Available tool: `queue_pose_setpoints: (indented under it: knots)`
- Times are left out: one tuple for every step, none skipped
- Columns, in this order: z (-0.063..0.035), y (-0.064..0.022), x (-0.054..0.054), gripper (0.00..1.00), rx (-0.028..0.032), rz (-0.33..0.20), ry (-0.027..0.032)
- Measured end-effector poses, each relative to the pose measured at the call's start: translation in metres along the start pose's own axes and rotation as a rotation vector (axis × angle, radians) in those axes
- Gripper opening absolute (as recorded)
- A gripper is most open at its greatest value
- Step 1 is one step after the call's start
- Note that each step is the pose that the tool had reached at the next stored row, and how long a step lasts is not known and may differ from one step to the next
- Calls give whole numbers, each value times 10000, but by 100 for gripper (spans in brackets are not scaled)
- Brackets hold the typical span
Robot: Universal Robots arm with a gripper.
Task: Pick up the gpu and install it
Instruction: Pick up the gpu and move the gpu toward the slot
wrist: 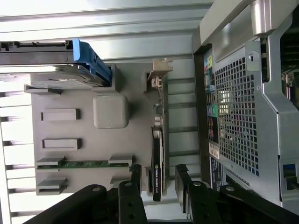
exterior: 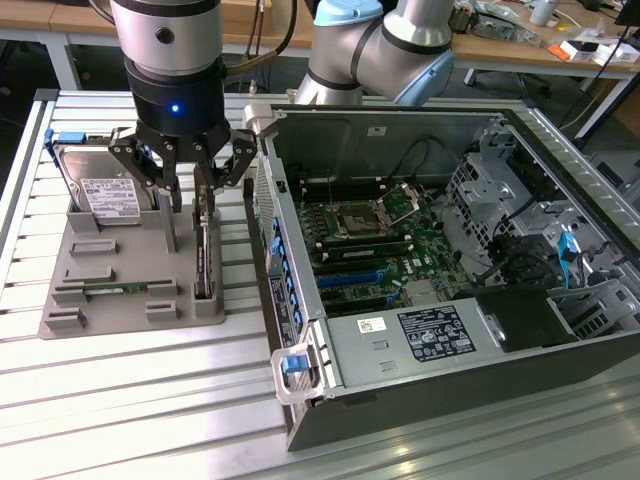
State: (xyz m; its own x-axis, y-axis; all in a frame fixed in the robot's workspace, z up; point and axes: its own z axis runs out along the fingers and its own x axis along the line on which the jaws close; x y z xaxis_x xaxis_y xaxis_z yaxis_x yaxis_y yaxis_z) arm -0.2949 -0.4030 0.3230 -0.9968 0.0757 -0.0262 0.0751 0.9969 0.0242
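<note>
Two black fingers [wrist: 135,173] of the gripper [wrist: 158,173] stand open astride the thin, flat, edge-standing gpu [wrist: 157,144].

The tool [exterior: 188,205] has its fingers spread to either side of the upright gpu [exterior: 205,262], with a slim gap on each side. A grey post [wrist: 110,111] of the holder [exterior: 130,265] stands just beside one finger. The computer case [wrist: 238,102] wall rises near the other, across a narrow strip of worktop [wrist: 182,116]. The case's top is uncovered down to the motherboard [exterior: 380,250]. The drive cage [exterior: 520,220] and cables [exterior: 500,262] crowd the exterior view's right.
</note>
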Motion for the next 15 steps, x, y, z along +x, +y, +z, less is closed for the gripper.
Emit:
queue_pose_setpoints:
  knots:
    - [8, 0, -4, 42, 7, 0, -1]
    - [16, 0, -10, 42, 15, -1, -2]
    - [28, 0, -20, 42, 21, -1, -4]
    - [35, 1, -25, 42, 28, 0, -4]
    - [38, 1, -27, 42, 32, 0, -3]
    - [47, 1, -30, 42, 46, -2, -2]
    - [56, 1, -30, 42, 47, -1, -4]
    - [68, 1, -30, 42, 47, -2, -5]
    - [77, 0, -29, 42, 49, -1, -3]
    - [79, 0, -29, 42, 49, -2, -3]
    - [83, 0, -29, 42, 49, -1, -4]
    - [88, 0, -29, 42, 48, -1, -4]
    - [92, 0, -29, 42, 48, -1, -4]
    - [94, 0, -29, 42, 48, -1, -4]
    - [102, 0, -28, 42, 49, -1, -3]
